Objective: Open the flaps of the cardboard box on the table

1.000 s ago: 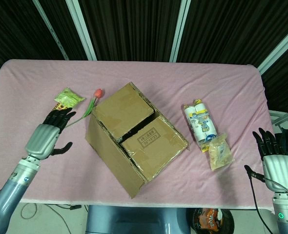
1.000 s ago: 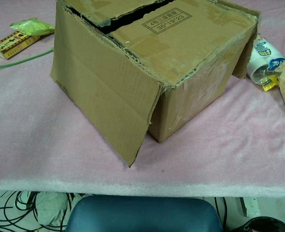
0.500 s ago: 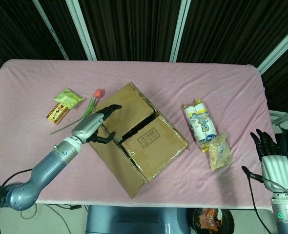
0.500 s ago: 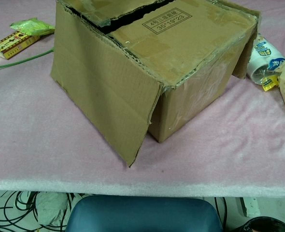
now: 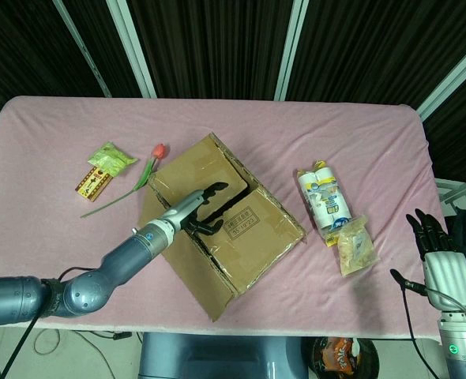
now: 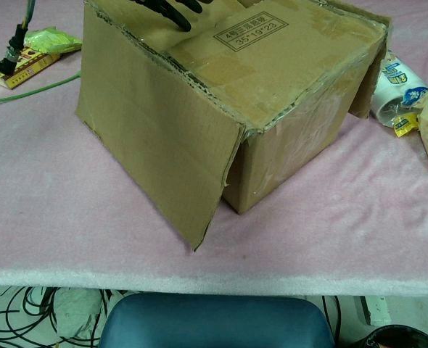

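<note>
The cardboard box stands turned at an angle in the middle of the pink table. Its two top flaps lie down with a dark slot between them; the near flap carries a printed label. One outer flap hangs down the front left side. My left hand is over the box top, its black fingers spread and reaching the slot's edge, with nothing visibly held. My right hand hovers with fingers apart off the table's right front corner, far from the box.
Left of the box lie a green packet, a small yellow-and-red carton and a red tulip. To the right are a wrapped roll pack and a snack bag. A blue chair sits below the front edge.
My left arm has swept right from the table's left side onto the box top, its fingers now at the slot between the flaps. The box and right hand have barely moved.
</note>
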`<state>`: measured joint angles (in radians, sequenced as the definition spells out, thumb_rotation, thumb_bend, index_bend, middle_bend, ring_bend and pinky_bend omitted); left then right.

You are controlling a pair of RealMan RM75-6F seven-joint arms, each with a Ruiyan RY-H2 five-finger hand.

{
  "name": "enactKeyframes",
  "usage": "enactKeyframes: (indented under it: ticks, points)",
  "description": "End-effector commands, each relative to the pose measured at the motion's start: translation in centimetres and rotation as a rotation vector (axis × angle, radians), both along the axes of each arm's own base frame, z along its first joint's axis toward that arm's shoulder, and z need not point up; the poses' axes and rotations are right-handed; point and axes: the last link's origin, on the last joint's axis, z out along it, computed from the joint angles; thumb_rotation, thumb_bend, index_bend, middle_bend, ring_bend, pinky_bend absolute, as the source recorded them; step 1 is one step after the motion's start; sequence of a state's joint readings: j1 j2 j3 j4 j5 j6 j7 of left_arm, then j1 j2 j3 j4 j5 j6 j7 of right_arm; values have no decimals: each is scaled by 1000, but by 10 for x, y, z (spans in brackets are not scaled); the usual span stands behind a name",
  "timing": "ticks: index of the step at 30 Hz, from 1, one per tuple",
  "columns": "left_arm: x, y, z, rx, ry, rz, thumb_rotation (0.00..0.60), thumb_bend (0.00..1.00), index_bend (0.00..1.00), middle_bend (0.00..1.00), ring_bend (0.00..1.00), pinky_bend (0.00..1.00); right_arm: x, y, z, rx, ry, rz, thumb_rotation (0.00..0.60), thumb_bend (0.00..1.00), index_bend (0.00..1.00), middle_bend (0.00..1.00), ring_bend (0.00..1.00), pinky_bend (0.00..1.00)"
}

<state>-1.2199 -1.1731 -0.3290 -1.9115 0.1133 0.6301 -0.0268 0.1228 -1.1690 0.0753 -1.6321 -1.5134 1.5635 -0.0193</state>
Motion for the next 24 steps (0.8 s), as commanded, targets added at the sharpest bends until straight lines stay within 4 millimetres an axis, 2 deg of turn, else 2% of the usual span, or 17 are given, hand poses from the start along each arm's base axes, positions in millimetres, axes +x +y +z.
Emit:
enactKeyframes:
  ticks: [1,5,15,24]
  points:
    - [0,-1,-6,-21,-3,16,600,478,0,36,24,114,0,0,0,2,-5,-3,600,207,0,0,0,210]
    - [2,-2,-9,-44,-30,40,600,478,2,83,70,154,0,1,0,2,-12,-6,600,206,0,0,0,210]
    - [11,-7,-2,-77,-140,80,600,478,76,259,224,308,0,1,-1,11,-24,-11,600,207,0,0,0,210]
    - [21,-14,11,-46,-279,34,600,478,80,273,234,327,2,2,-1,10,-31,-10,600,207,0,0,0,210]
